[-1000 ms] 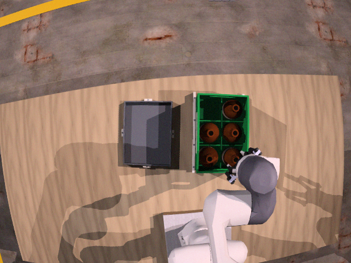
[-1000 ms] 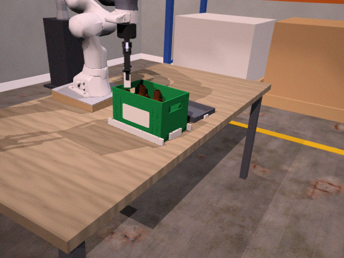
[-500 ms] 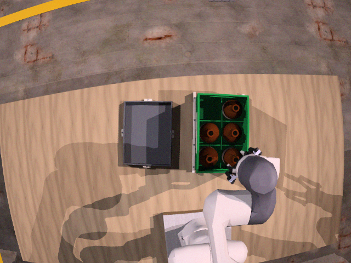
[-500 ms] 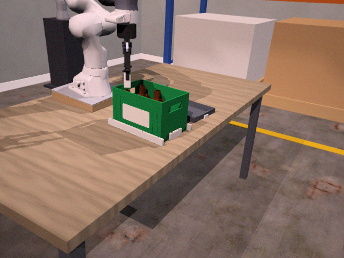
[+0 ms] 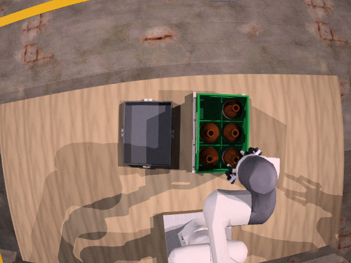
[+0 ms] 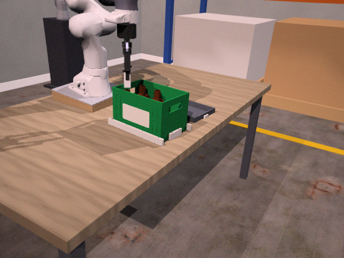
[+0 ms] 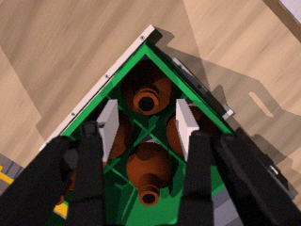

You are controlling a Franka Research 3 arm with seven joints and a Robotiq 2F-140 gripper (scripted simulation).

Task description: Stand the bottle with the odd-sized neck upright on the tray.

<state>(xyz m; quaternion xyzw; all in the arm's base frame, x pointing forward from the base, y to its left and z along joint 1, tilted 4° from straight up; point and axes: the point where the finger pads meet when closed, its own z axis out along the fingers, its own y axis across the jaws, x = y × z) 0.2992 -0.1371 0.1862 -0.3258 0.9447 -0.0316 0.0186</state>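
Note:
The green crate (image 5: 221, 132) stands on the table with several brown bottles upright in its cells. It also shows in the side view (image 6: 150, 109). My gripper (image 7: 147, 112) hangs straight down over the crate's near right corner cell. Its white finger pads (image 6: 127, 81) stand apart on either side of that corner bottle (image 7: 147, 101), level with the crate rim, without touching the neck. The gripper is partly open and holds nothing. From above, the wrist (image 5: 255, 170) covers part of that bottle (image 5: 231, 158). The dark grey tray (image 5: 147, 132) lies empty to the left of the crate.
White stop strips (image 6: 136, 131) line the crate's foot. The crate's far left cell (image 5: 209, 108) holds no bottle. The robot base (image 5: 207, 234) stands at the table's near edge. Large boxes (image 6: 222, 44) stand beyond the table.

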